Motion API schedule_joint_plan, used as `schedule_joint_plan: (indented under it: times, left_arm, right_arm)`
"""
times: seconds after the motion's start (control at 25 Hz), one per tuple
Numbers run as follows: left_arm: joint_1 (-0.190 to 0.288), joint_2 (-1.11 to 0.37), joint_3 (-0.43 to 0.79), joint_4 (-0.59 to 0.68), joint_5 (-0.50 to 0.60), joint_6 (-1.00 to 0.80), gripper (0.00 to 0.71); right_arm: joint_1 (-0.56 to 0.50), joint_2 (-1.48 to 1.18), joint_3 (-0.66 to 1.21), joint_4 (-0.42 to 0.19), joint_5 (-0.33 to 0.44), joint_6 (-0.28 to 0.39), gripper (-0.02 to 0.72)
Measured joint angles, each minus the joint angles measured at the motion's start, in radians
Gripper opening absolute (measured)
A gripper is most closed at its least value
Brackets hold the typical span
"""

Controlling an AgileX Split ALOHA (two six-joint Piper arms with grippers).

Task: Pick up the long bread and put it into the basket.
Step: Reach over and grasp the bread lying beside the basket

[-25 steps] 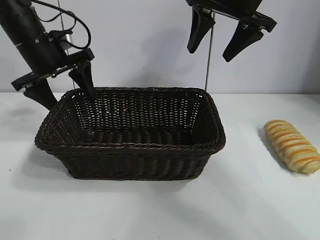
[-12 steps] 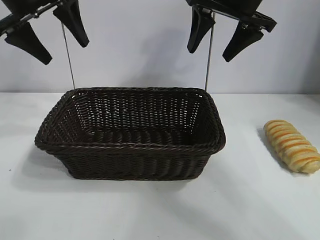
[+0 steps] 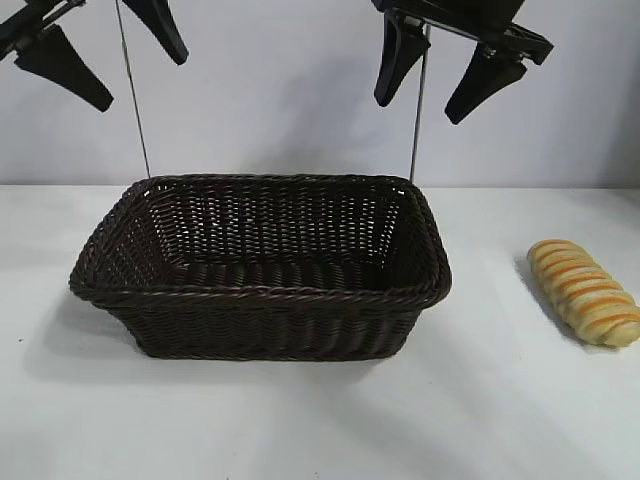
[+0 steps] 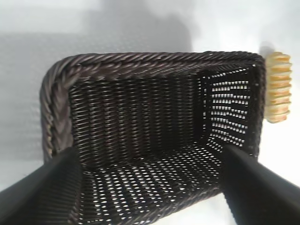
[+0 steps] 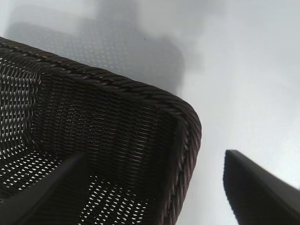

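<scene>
Your bread [image 3: 583,292] is lying flat on the table [image 3: 320,420], out to the right of the basket [image 3: 260,290] and well apart from it, nothing touching it. Its long axis runs on a slant in the exterior view: the far end sits nearer the basket, the near end points toward the camera and further right. The orange-brown ridges cross that axis, so you are looking at stripes running side to side along a diagonal loaf.

Your right gripper [image 3: 435,82] hangs high above the basket's far right corner, jaws spread wide, nothing between them. From there the bread is below and off to its right, near side. In the right wrist view you see only the basket's corner and bare table between the two fingers [image 5: 262,187]; the bread does not show there.

Your left gripper [image 3: 100,50] is up at the top left, above the basket's far left corner, jaws also wide apart and empty. The bread is on the far side of the basket from it. The left wrist view looks down into the basket [image 4: 154,136], and the bread [image 4: 278,87] peeks past the basket's far end wall, just outside the rim, its ridges stacked along its length.

The basket has nothing in it.
</scene>
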Motion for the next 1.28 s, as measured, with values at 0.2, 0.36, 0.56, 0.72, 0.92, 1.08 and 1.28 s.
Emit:
schedule_joint_plan:
  times: [0.2,0.36,0.56,0.72,0.92,1.08,1.28]
  left_arm:
    - [0.0,-0.001,0.075,-0.03,-0.047,-0.001,0.586]
    - [-0.001,-0.001,0.143,-0.067,-0.099,0.006,0.586]
    - [-0.004,-0.001,0.176,-0.069,-0.11,0.034,0.586]
    - [-0.005,-0.001,0.177,-0.069,-0.111,0.039,0.586]
    - [-0.005,-0.001,0.177,-0.069,-0.111,0.043,0.586]
    - [-0.005,-0.001,0.177,-0.069,-0.111,0.043,0.586]
    - [-0.005,-0.001,0.177,-0.069,-0.111,0.043,0.586]
  right_arm:
    - [0.0,0.0,0.0,0.0,0.002,0.0,0.57]
    - [0.0,0.0,0.0,0.001,0.002,0.0,0.57]
    - [0.0,0.0,0.0,0.001,0.002,0.0,0.57]
    - [0.0,0.0,0.0,0.001,0.002,0.0,0.57]
    - [0.0,0.0,0.0,0.002,0.002,0.0,0.57]
    - [0.0,0.0,0.0,0.001,0.024,0.0,0.57]
    - [0.0,0.0,0.0,-0.094,0.052,0.02,0.57]
